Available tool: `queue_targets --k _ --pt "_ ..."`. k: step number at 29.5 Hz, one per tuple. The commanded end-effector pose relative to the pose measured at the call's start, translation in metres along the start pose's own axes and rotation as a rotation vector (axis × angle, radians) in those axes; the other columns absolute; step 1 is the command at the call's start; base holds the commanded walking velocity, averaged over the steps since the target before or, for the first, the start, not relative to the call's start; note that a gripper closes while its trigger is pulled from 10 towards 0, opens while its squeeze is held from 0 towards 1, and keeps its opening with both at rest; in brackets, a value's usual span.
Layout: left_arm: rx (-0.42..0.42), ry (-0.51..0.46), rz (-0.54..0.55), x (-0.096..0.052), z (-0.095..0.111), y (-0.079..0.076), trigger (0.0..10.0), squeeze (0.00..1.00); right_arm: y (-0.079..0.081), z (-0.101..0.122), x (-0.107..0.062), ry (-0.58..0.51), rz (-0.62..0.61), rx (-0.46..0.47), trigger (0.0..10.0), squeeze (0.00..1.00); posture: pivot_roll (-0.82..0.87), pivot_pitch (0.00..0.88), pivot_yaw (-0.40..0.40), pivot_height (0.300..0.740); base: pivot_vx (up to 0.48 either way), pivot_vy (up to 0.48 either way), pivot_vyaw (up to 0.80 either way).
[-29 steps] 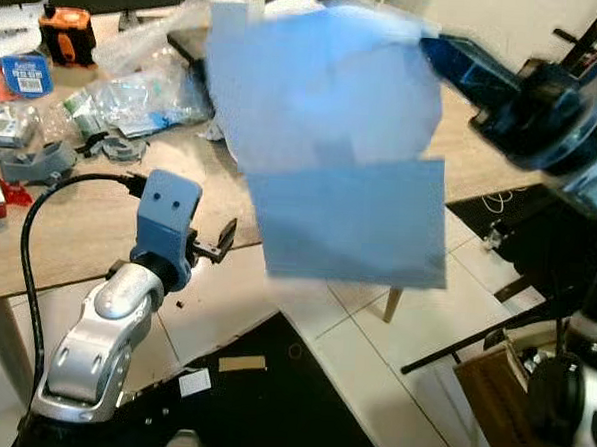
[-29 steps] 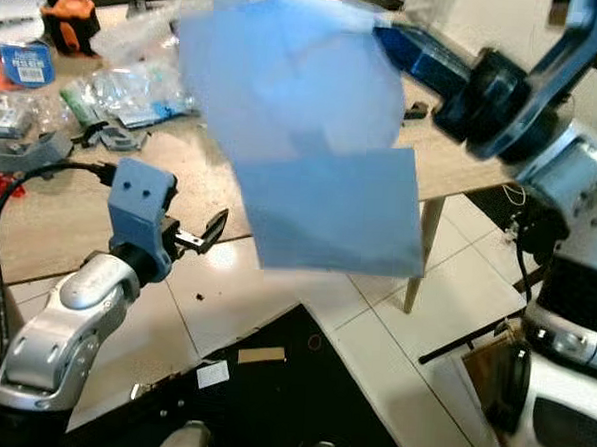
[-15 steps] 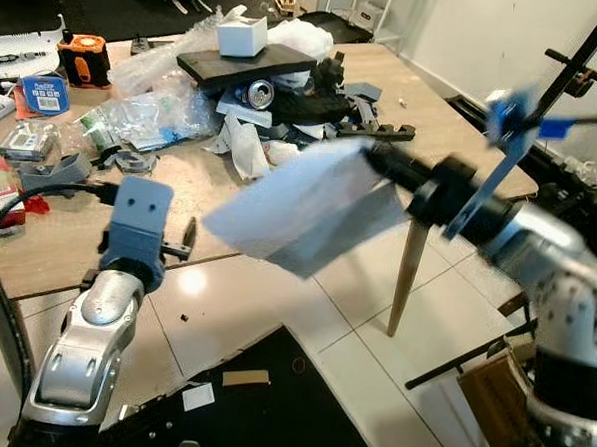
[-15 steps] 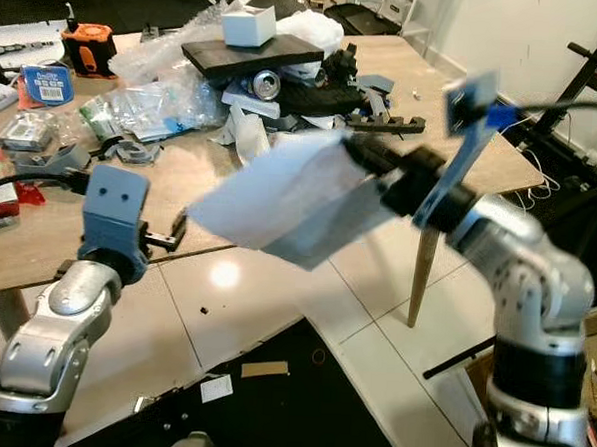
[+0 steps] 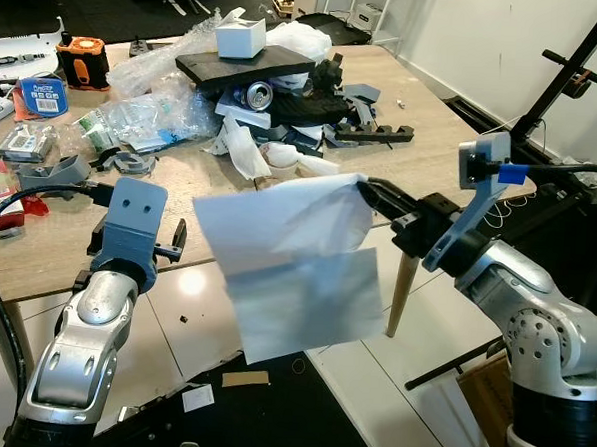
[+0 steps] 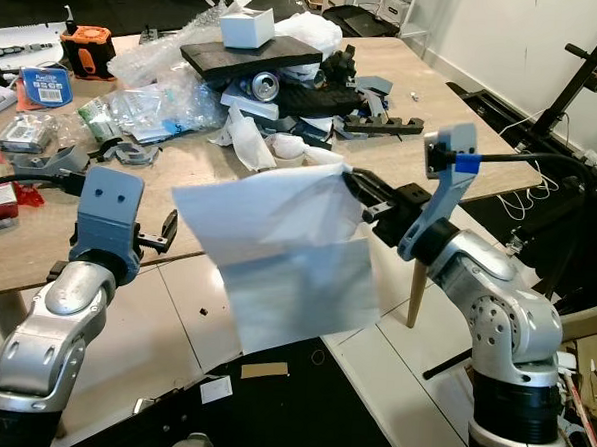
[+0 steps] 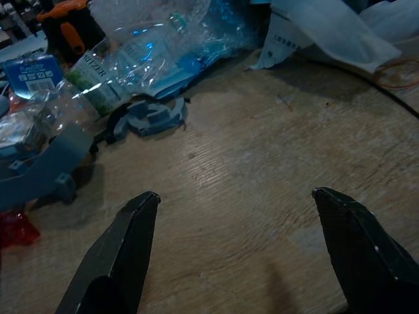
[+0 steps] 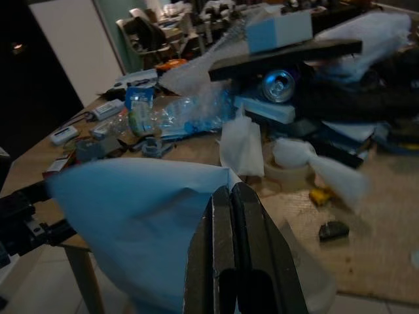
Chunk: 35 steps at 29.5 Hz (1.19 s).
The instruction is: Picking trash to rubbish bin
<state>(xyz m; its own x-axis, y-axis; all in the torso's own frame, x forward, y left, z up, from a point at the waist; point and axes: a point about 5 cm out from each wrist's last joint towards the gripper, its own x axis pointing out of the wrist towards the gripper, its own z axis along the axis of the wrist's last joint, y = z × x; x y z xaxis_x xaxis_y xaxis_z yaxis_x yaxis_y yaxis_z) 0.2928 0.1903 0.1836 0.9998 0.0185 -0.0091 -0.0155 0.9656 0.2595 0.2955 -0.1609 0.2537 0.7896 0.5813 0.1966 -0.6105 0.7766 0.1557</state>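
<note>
A large pale sheet of thin white paper or plastic hangs in the air in front of the wooden table's near edge. My right gripper is shut on its upper corner, and the rest droops towards the floor. In the right wrist view the two black fingers are pressed together on the sheet's edge. My left gripper is open and holds nothing. It hovers low over bare tabletop near the edge, to the left of the sheet.
The table carries a heap of clutter: clear plastic bags, a drink can, a white box on a black slab, crumpled white wrappers and an orange tool. A black stand rises at right. White tiles and a black mat lie below.
My right arm has swung the sheet down from in front of the camera, so it now hangs lower and farther out. The left arm has shifted a little and its gripper has turned.
</note>
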Motion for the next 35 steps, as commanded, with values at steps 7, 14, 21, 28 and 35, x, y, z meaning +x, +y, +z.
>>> queue_targets --k 7,14,21,28,35 --pt "0.013 0.014 -0.118 -0.008 -0.003 -0.023 10.0 0.0 0.011 -0.023 -0.009 0.048 -0.056 0.058 10.0 0.0 0.2 0.113 -0.063 0.74 0.0 0.0 -0.48" --pt "-0.028 -0.006 -0.2 -0.01 0.004 -0.04 10.0 0.0 0.013 -0.025 -0.01 0.039 -0.066 0.086 10.0 0.0 0.2 0.112 -0.062 0.74 0.0 0.0 -0.8" --pt "-0.024 0.042 -0.18 -0.007 -0.003 -0.042 10.0 0.0 0.01 -0.026 -0.012 0.033 -0.11 0.089 10.0 0.0 0.19 0.107 -0.059 0.74 0.0 0.0 -0.8" --pt "-0.036 0.032 -0.176 -0.005 0.0 -0.044 10.0 0.0 0.002 -0.028 -0.015 0.041 -0.157 0.095 10.0 0.0 0.2 0.107 -0.064 0.74 0.0 0.0 -0.8" --pt "-0.064 0.067 -0.158 -0.006 -0.007 -0.043 10.0 0.0 -0.016 -0.032 -0.02 0.039 -0.291 0.093 10.0 0.0 0.2 0.108 -0.062 0.74 0.0 0.0 -0.8"
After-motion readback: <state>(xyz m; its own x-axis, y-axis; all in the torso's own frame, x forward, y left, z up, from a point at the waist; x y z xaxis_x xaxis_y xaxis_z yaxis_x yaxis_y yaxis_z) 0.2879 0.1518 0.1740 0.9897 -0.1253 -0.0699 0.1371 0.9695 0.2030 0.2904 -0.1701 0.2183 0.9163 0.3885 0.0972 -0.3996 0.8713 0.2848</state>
